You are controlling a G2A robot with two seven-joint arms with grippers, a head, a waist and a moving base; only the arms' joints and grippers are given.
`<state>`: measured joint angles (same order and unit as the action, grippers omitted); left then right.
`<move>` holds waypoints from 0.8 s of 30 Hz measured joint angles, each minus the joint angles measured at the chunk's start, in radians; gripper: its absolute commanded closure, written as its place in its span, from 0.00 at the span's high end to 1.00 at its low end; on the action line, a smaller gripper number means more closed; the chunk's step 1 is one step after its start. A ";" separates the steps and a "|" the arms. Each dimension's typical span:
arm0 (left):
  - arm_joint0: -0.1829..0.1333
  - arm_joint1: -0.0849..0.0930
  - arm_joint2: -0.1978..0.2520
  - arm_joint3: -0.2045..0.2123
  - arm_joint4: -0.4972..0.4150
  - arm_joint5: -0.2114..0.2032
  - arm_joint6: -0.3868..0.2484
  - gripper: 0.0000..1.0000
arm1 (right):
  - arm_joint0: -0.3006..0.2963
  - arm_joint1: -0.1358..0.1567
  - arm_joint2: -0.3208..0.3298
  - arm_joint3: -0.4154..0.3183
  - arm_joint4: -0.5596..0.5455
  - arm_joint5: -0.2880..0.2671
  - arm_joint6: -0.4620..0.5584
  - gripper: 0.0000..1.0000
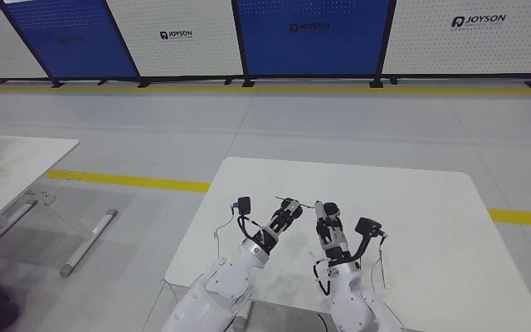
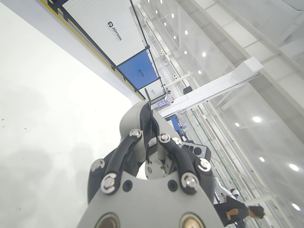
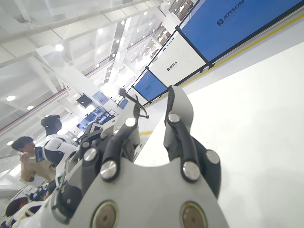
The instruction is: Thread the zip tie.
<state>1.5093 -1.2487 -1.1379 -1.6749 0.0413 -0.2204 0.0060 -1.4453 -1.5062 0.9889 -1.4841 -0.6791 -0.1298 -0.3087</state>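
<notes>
A thin black zip tie (image 2: pixel 147 96) sticks out past the fingertips of my left gripper (image 2: pixel 149 110), which is shut on it. In the top view that gripper (image 1: pixel 288 211) hovers over the front part of the white table (image 1: pixel 398 199), with the zip tie (image 1: pixel 296 202) running as a fine dark line toward my right gripper (image 1: pixel 323 212) close beside it. In the right wrist view my right gripper (image 3: pixel 153 103) stands open. The zip tie (image 3: pixel 133 101) crosses just by one of its fingers (image 3: pixel 136 110); I cannot tell whether they touch.
Both arms hang near the table's front edge (image 1: pixel 249 295). A bare white surface stretches to the back and right. Grey floor with a yellow line (image 1: pixel 124 179) lies beyond, a second table (image 1: pixel 33 158) stands at the left, and blue and white panels (image 1: pixel 315 37) line the back.
</notes>
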 measured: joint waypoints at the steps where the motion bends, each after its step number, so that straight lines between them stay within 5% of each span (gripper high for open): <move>1: 0.000 0.000 0.000 0.000 0.000 0.000 0.000 0.00 | -0.001 0.000 0.000 0.001 -0.004 -0.001 0.004 0.26; 5: 0.000 0.000 0.000 0.000 0.000 0.000 0.000 0.00 | -0.007 0.001 0.001 0.000 -0.018 -0.007 0.009 0.16; 10: 0.000 0.000 0.000 0.000 0.000 0.000 0.000 0.00 | -0.012 0.003 0.006 -0.002 -0.027 -0.011 0.012 0.15; 12: 0.000 0.000 0.000 0.000 0.000 0.000 0.000 0.00 | -0.013 0.003 0.007 -0.004 -0.031 -0.011 0.016 0.00; 24: 0.000 0.000 0.000 0.000 0.000 0.000 0.000 0.00 | -0.004 0.004 0.009 -0.017 -0.049 -0.006 0.063 0.00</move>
<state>1.5093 -1.2487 -1.1379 -1.6749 0.0413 -0.2204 0.0060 -1.4497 -1.5025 0.9978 -1.5008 -0.7279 -0.1354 -0.2461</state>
